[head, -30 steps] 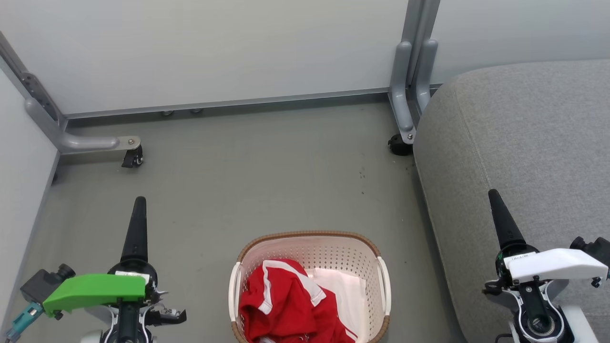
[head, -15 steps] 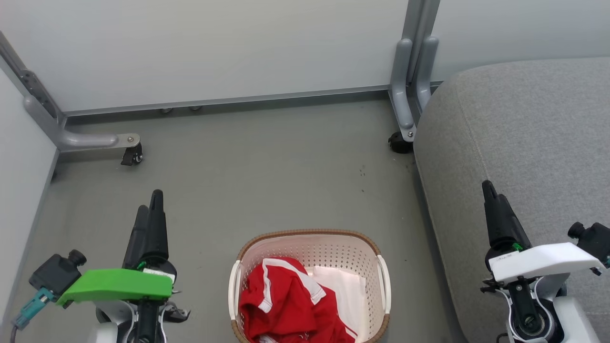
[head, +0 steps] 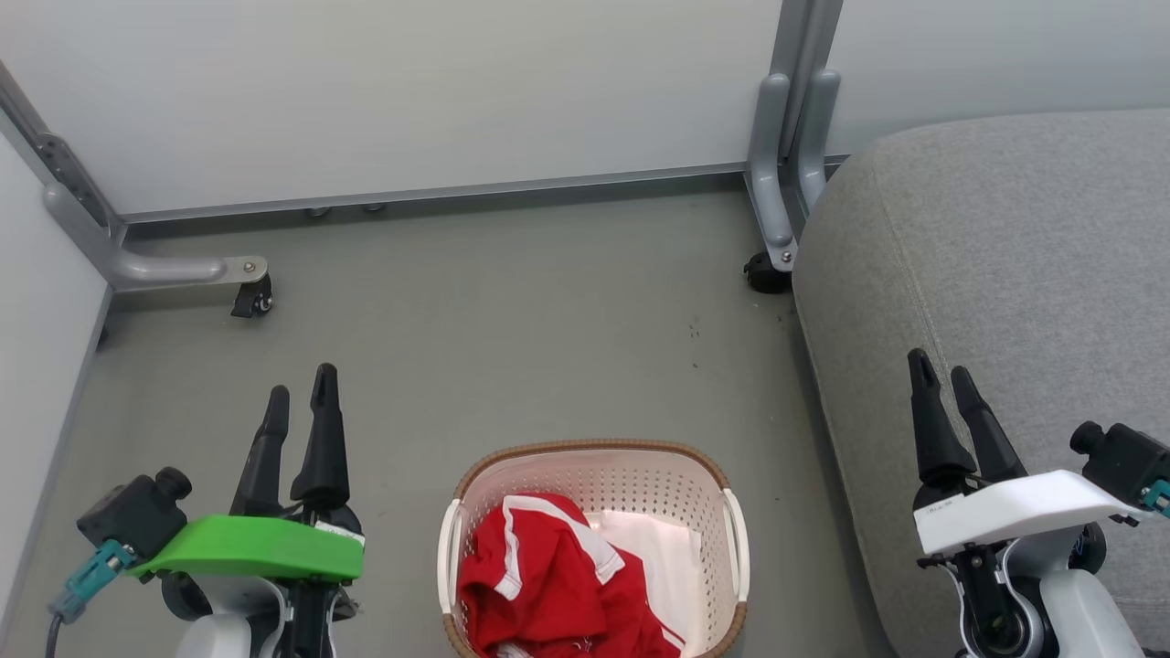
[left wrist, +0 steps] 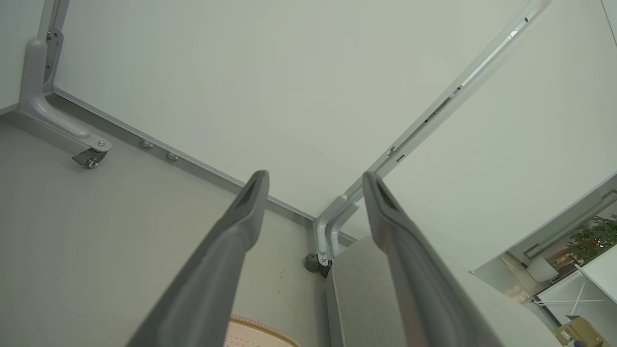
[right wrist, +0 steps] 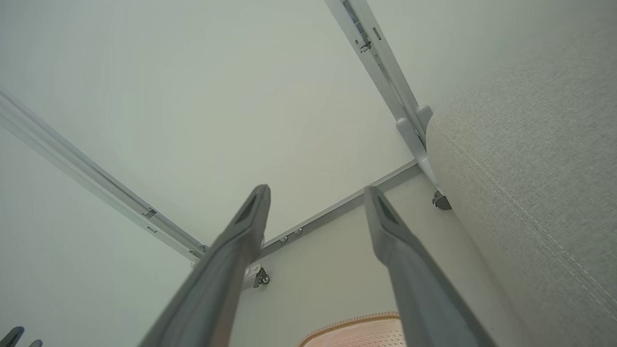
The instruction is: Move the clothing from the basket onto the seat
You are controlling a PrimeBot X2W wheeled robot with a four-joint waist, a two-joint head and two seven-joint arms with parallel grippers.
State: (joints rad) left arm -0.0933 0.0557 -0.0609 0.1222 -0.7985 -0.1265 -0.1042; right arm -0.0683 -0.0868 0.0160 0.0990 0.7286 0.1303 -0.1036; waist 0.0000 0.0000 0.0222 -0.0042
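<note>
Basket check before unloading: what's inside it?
Crumpled red clothing with white stripes lies in the left of the basket, white fabric beside it. Whatever lies underneath is covered.

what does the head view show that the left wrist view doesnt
Head view adds: the red clothing lying in the basket, and the open right gripper. Left wrist view adds: a green plant past the partition. Shared: the left gripper, open and empty, the basket's rim, the seat and the grey floor.
</note>
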